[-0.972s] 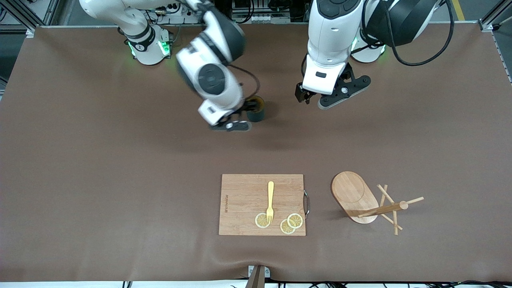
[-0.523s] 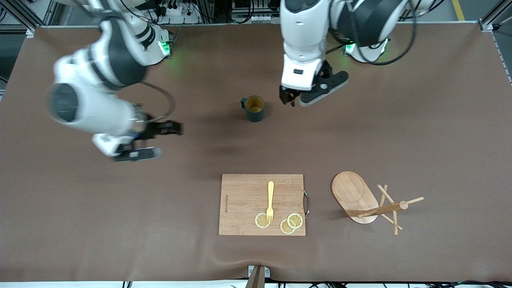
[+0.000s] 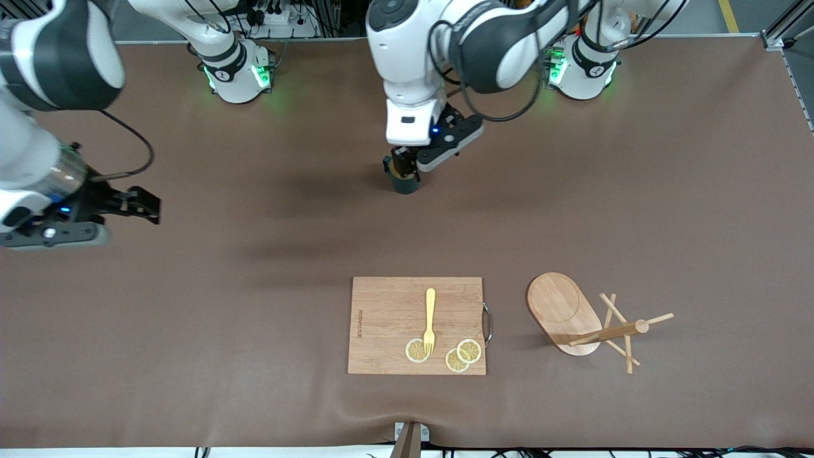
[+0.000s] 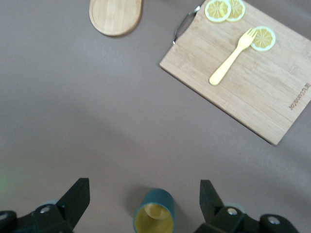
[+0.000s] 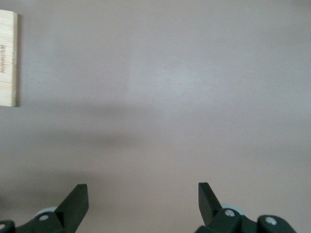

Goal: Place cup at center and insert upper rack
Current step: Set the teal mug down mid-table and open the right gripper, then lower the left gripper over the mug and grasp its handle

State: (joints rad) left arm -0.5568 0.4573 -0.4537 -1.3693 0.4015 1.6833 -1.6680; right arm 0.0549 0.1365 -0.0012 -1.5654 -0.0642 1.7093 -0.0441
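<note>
The dark teal cup [image 3: 405, 185] stands upright on the table between the two arm bases and the cutting board. My left gripper [image 3: 402, 169] is open directly over it. In the left wrist view the cup [image 4: 154, 216] shows its yellowish inside, and the fingers of the left gripper [image 4: 143, 184] stand apart on either side without touching it. The upper rack [image 3: 572, 315] stands upright on its base, its post and pegs above the table, beside the cutting board toward the left arm's end. Its oval base [image 4: 115, 17] shows in the left wrist view. My right gripper [image 3: 147, 207] is open and empty over bare table at the right arm's end, as the right wrist view [image 5: 142, 188] also shows.
A wooden cutting board [image 3: 388, 312] lies near the front camera's edge with a yellow fork [image 3: 430, 318] and lemon slices [image 3: 463, 355] on it. It also shows in the left wrist view [image 4: 272, 97], and its edge shows in the right wrist view [image 5: 8, 58].
My right gripper has swung away from the cup to the right arm's end of the table. My left gripper has moved over the cup.
</note>
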